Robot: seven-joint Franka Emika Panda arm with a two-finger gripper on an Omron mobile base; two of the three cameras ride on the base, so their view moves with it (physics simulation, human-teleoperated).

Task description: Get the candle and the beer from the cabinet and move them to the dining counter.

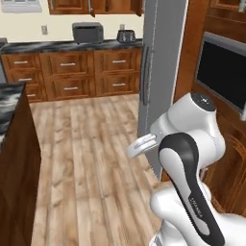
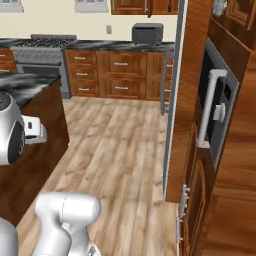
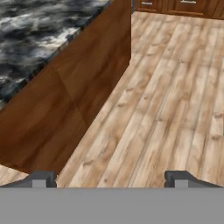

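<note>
My gripper (image 3: 109, 179) is open, its two dark fingertips (image 3: 41, 177) wide apart with nothing between them. It hangs over the wooden floor beside the dining counter (image 3: 39, 30), whose black-and-grey marble top and wood side lie up and to the left in the hand view. The same counter stands at the left in the base views (image 1: 10, 98) (image 2: 30, 85). The lower edge of the reddish-brown wall cabinet (image 1: 77, 6) (image 2: 142, 5) runs along the top of the far wall. The candle and the beer are out of view.
On the far worktop (image 1: 57, 45) stand a microwave (image 1: 87, 32) and a toaster (image 1: 126, 35), with drawers below. A stove (image 2: 37, 44) is at the far left. A steel fridge (image 1: 161, 72) and a wall oven (image 2: 217, 110) line the right. Wooden floor (image 1: 91, 144) lies between.
</note>
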